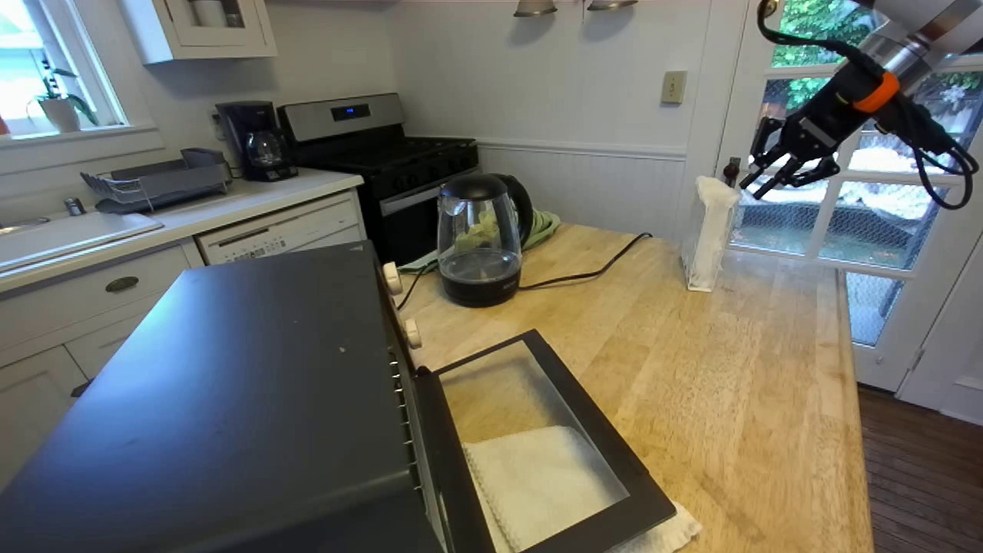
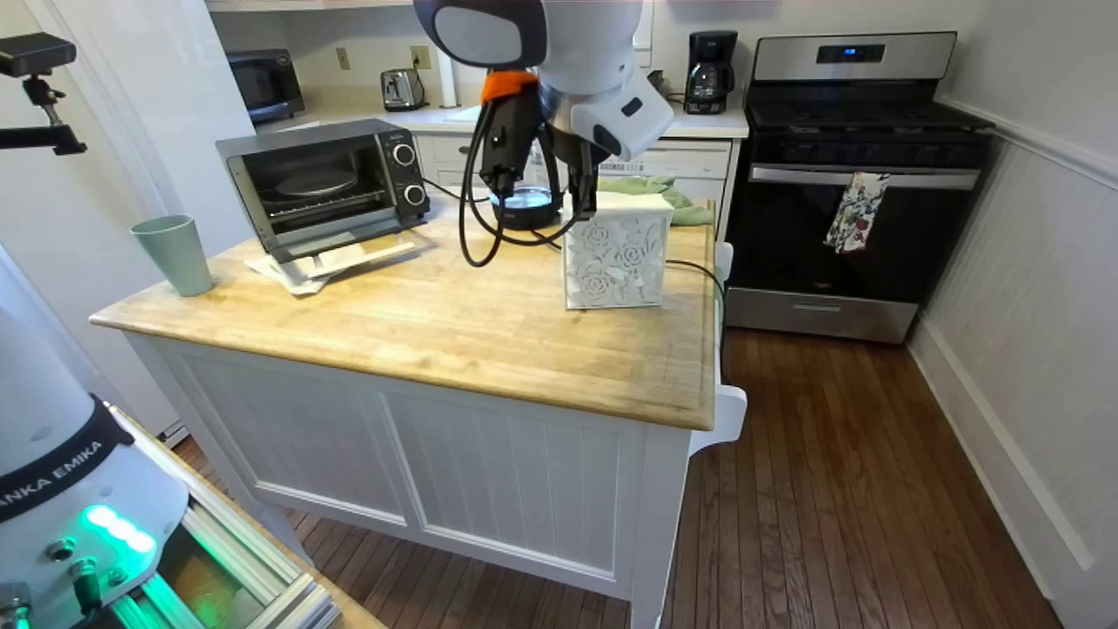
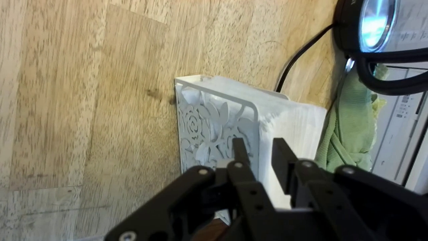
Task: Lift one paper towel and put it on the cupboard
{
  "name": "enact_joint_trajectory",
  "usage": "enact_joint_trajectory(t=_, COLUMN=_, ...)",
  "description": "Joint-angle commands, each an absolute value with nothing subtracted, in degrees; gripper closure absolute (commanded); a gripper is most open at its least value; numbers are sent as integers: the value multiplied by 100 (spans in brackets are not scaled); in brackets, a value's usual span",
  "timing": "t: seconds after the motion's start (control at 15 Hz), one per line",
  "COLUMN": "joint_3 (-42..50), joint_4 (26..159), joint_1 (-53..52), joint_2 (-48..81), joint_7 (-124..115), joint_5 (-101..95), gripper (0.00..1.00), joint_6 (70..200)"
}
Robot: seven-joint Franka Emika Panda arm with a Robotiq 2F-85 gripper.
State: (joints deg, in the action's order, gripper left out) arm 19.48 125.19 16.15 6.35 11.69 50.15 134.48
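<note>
In the black gripper (image 3: 260,144), a modest gap, nothing visible held; just past it, a white block of paper towels (image 3: 297,130), finely lined, fuzzy-edged, single sheet impossible to pick out, inside a white rose-pierced holder (image 2: 614,262); beneath, the cupboard (image 2: 437,323) in streaked honey wood; farther off, a glass kettle (image 1: 480,242); farthest, flat white layers (image 1: 676,528) under the toaster oven door (image 1: 593,422)
</note>
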Motion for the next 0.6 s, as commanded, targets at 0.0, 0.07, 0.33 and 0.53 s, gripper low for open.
enact_joint_trajectory(t=0.0, joint_3=1818, joint_4=12361, joint_1=1734, joint_2=792, joint_7=1110, joint_5=5227, gripper=83, joint_6=13527)
enact_joint_trajectory(t=0.07, joint_3=1816, joint_4=12357, joint_1=1735, joint_2=801, joint_7=1108, joint_5=5241, gripper=81, joint_6=13526)
enact_joint_trajectory(t=0.33, joint_3=1802, joint_4=12345, joint_1=1739, joint_2=838, joint_7=1107, joint_5=5313, gripper=83, joint_6=13508)
enact_joint_trajectory(t=0.53, joint_3=1786, joint_4=12342, joint_1=1739, joint_2=854, joint_7=1116, joint_5=5402, gripper=80, joint_6=13501)
